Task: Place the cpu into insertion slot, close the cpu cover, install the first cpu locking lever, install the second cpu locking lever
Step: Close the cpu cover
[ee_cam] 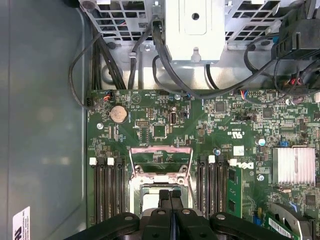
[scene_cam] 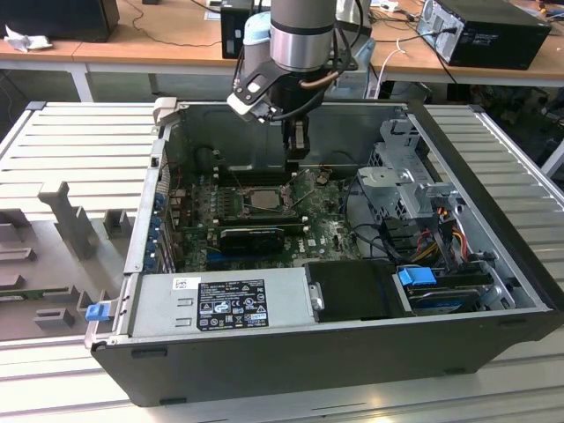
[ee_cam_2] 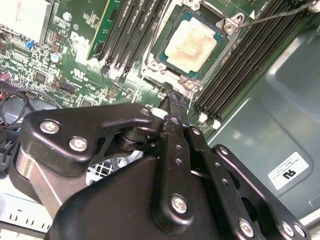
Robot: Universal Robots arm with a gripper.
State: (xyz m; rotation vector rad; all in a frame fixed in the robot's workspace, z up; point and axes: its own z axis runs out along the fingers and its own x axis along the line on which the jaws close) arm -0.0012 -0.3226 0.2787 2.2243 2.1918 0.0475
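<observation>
The cpu (ee_cam_2: 192,42) lies flat in the insertion slot (ee_cam_2: 206,75), its dull silver face up with a green border around it. In the exterior view the cpu (scene_cam: 262,199) sits mid-board inside the open computer case. The cpu cover (ee_cam: 160,149) appears as a thin metal frame raised at the socket's edge, with board visible through its opening. A thin wire lever (ee_cam_2: 280,15) sticks up beside the socket. My gripper (ee_cam_2: 172,100) is shut with nothing between its fingers. Its tips hover above the board by the raised cpu cover, and it hangs from the arm (scene_cam: 298,154).
Long black memory slots (ee_cam_2: 240,65) flank the socket on both sides. A metal drive cage (scene_cam: 405,176) with cables stands at the exterior view's right. A grey power supply (scene_cam: 220,304) lines the case front. A finned heatsink (ee_cam: 295,165) sits on the board.
</observation>
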